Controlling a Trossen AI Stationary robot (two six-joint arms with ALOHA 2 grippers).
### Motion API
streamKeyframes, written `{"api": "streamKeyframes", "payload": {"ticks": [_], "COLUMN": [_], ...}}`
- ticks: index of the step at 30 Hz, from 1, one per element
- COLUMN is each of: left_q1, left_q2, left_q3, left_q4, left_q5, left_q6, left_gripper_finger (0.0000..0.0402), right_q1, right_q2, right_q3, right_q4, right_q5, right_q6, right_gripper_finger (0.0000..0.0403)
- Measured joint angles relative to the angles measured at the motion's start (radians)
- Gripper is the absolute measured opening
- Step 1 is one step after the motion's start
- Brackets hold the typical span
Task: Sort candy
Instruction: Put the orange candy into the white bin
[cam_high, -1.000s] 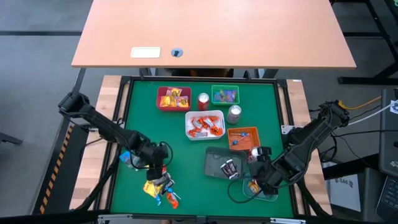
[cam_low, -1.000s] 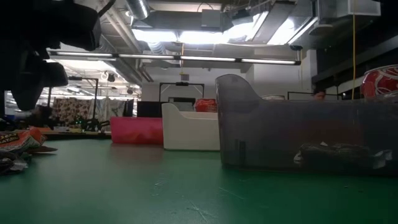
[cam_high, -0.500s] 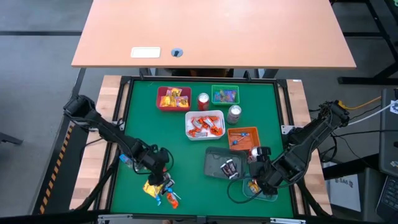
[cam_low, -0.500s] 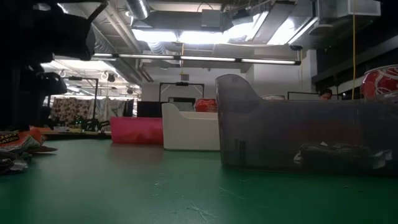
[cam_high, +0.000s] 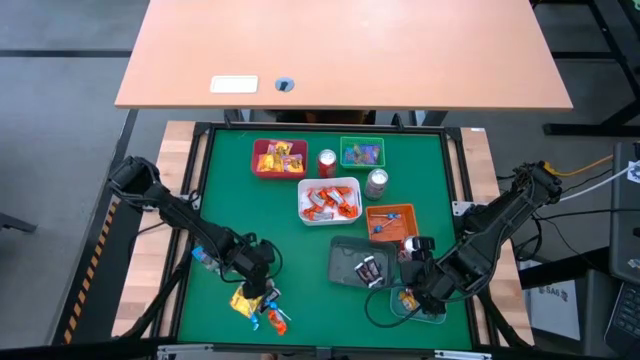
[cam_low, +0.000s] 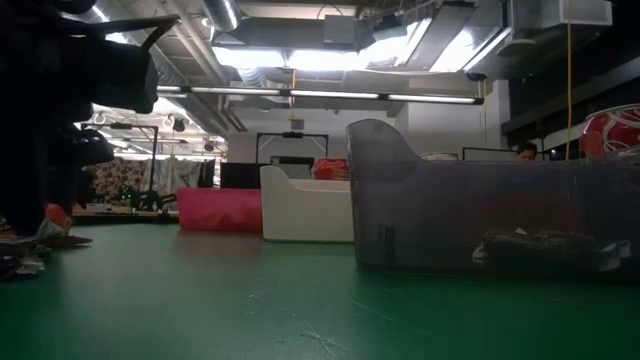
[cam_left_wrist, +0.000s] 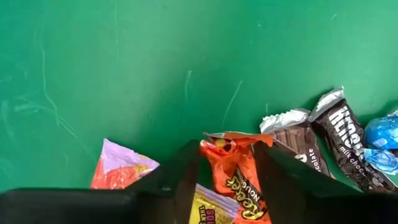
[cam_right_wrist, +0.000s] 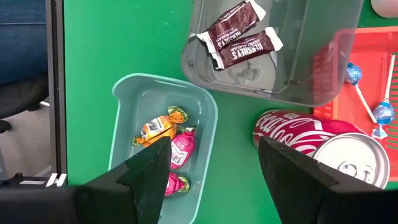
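A loose pile of candy (cam_high: 258, 306) lies on the green mat near the table's near-left corner. My left gripper (cam_high: 265, 287) is down over it, open. In the left wrist view its fingers (cam_left_wrist: 186, 180) stand on either side of an orange wrapped sweet (cam_left_wrist: 235, 177). Dark chocolate wrappers (cam_left_wrist: 339, 134), a blue sweet (cam_left_wrist: 380, 134), a purple-red wrapper (cam_left_wrist: 118, 171) and a yellow one (cam_left_wrist: 208, 208) lie around it. My right gripper (cam_right_wrist: 214, 155) hangs open above the teal tray (cam_right_wrist: 124, 102), which holds orange and pink sweets (cam_right_wrist: 168, 134). My left gripper has one finger on each side of the orange sweet (cam_left_wrist: 217, 149), coming from above with the fingers pointing down. The sweet lies flat on the pile. I cannot tell whether the fingers touch it.
Sorted trays stand on the mat: red (cam_high: 278, 158), green (cam_high: 361, 152), white (cam_high: 328, 200), orange (cam_high: 390, 222), grey (cam_high: 345, 265) and teal (cam_high: 437, 318). Soda cans (cam_high: 327, 162) (cam_high: 377, 182) stand between them, and a third can (cam_right_wrist: 298, 127) stands beside the teal tray. Bare mat lies left of the trays.
My left gripper has come down onto the candy pile. In the low view the arm now stands in front of the orange wrapper there.
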Motion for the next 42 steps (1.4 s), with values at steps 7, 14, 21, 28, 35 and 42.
{"api": "streamKeyframes", "payload": {"ticks": [7,14,21,28,35,42], "left_q1": [0.000,0.001,0.026,0.100,0.214,0.337], "left_q2": [0.000,0.000,-0.022,-0.078,-0.097,-0.097], "left_q3": [0.000,0.000,0.000,0.000,0.000,0.000], "left_q4": [0.001,0.027,0.068,0.125,0.373,0.716], "left_q5": [0.006,0.016,0.052,0.059,0.009,-0.080], "left_q6": [-0.001,-0.001,-0.002,0.000,0.165,0.457], "left_gripper_finger": [0.0059,0.0007,0.0002,0.0001,0.0001,0.0001], "right_q1": [0.000,0.000,0.000,0.000,0.000,-0.020], "right_q2": [0.000,0.000,-0.030,-0.109,-0.159,-0.159], "right_q3": [0.000,0.000,0.000,0.000,0.001,0.001], "right_q4": [0.000,-0.001,-0.056,-0.069,-0.068,-0.058], "right_q5": [0.000,0.000,0.005,0.126,0.459,0.741], "right_q6": [0.000,0.000,0.003,-0.012,-0.130,-0.208], "right_gripper_finger": [0.0241,0.0241,0.0241,0.0241,0.0241,0.0241]}}
